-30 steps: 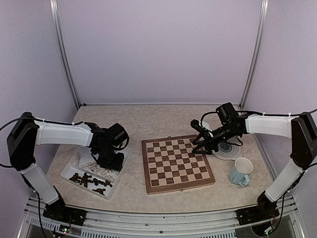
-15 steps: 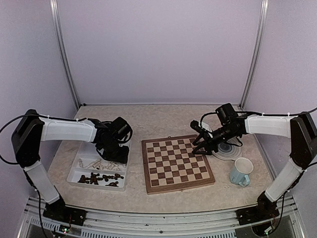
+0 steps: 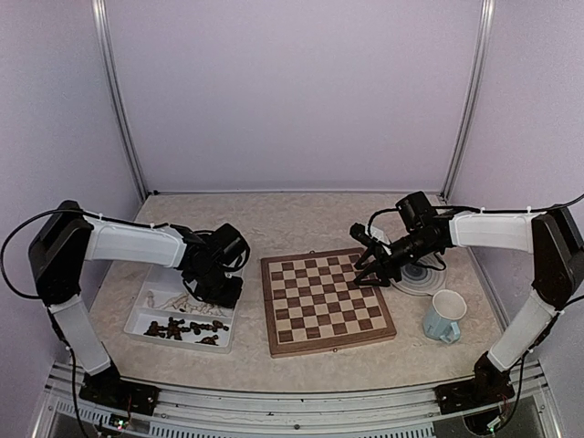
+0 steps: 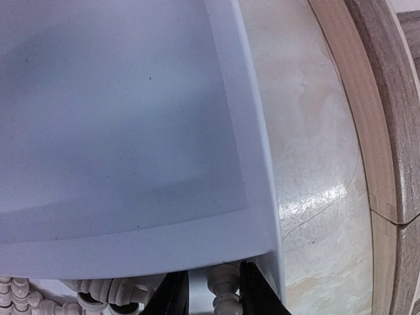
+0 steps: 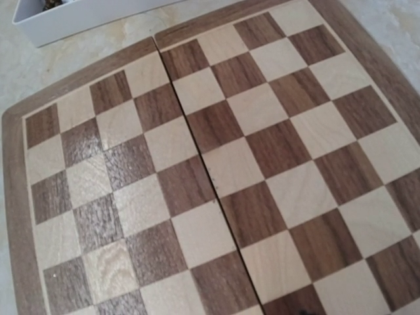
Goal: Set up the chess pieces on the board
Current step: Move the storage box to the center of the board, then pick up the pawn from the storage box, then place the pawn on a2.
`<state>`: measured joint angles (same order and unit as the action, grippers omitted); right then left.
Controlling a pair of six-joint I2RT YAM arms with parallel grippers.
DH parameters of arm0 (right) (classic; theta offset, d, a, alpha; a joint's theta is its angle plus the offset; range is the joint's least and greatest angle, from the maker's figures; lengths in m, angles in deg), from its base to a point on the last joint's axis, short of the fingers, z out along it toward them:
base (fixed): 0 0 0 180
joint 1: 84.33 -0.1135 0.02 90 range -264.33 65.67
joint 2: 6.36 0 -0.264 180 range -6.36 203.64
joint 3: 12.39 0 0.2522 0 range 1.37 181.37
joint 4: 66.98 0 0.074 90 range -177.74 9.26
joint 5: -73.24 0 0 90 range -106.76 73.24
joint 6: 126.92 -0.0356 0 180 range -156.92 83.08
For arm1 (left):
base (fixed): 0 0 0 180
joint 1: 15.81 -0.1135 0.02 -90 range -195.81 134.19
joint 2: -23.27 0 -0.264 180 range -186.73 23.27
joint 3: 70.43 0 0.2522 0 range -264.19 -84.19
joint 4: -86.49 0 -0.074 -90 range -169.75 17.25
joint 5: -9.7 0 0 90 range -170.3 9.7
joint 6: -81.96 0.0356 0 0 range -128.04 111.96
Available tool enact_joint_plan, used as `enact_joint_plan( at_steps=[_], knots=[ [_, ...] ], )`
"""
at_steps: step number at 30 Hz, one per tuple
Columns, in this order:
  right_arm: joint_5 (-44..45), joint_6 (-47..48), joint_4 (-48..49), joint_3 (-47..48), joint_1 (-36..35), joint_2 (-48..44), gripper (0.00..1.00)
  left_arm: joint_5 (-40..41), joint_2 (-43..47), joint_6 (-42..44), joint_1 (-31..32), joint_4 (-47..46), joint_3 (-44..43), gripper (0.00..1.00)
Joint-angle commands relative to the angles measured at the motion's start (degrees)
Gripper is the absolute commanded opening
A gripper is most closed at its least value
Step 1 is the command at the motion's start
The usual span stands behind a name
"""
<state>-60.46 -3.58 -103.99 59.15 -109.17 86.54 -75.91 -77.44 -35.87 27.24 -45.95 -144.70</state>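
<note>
The left arm (image 3: 128, 245) reaches out over a white tray (image 3: 143, 318), and the left jaws hang down into the tray's right end. In the left wrist view its two dark fingers (image 4: 252, 292) stand apart, with one pale chess piece (image 4: 223, 294) between them, close against the finger nearer the tray wall. A strip of white tray floor shows between that piece and the other finger, so the jaws are not closed on it.

More of the pale chess pieces (image 3: 169, 301) lie loose just left of the left jaws. The dark chess pieces (image 3: 187, 328) lie in a heap on the near side of those jaws, toward the arm bases. The tray's right wall (image 4: 259, 164) runs just outside the left jaws, and beyond it comes a band of marbled counter (image 4: 315, 164).

To the right of the left jaws, near the tray but not touching it, the board (image 3: 327, 301) lies flat on the counter, its centre seam running from the left edge to the right edge.

The right jaws hover over the board's far right corner. In the top view the fingers (image 3: 362, 271) look spread apart with nothing between them. The right wrist view shows only the checks below, with a corner of the tray at its top left.

Just right of the right jaws sits a round grey-ringed plate (image 3: 426, 279), partly under the right arm (image 3: 493, 230). Nearer the bases, a pale blue mug (image 3: 444, 317) stands upright.
</note>
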Motion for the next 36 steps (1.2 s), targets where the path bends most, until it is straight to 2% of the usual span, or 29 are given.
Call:
enact_joint_plan(
  at_steps=[1,5,10,15,19,23,36],
  knots=[
    [0.11,0.19,0.28,-0.65,0.14,-0.35,0.56,-1.48,-1.91,0.98,-0.12,-0.58,-1.93,0.25],
    [0.12,0.20,0.32,-0.76,0.14,-0.24,0.56,-0.33,-0.82,0.25,0.70,1.86,-3.23,0.16],
    [0.02,0.31,0.39,-0.82,0.14,-0.04,0.56,6.13,2.96,-1.26,3.91,10.58,-10.11,0.09],
    [0.19,0.07,0.84,-0.83,0.74,0.16,0.55,5.47,3.41,2.11,10.04,11.01,-17.39,0.08],
    [2.69,-2.43,3.59,-1.14,3.00,0.38,0.52,5.33,-2.23,5.45,14.80,10.35,-21.28,0.07],
    [-0.66,-3.89,4.00,-1.20,6.06,0.13,0.53,4.73,-7.95,6.92,17.37,11.98,-24.28,0.07],
    [-0.95,-2.94,4.23,-2.17,7.53,-0.88,0.53,-1.57,-11.63,7.82,18.52,12.47,-23.92,0.07]
  ],
)
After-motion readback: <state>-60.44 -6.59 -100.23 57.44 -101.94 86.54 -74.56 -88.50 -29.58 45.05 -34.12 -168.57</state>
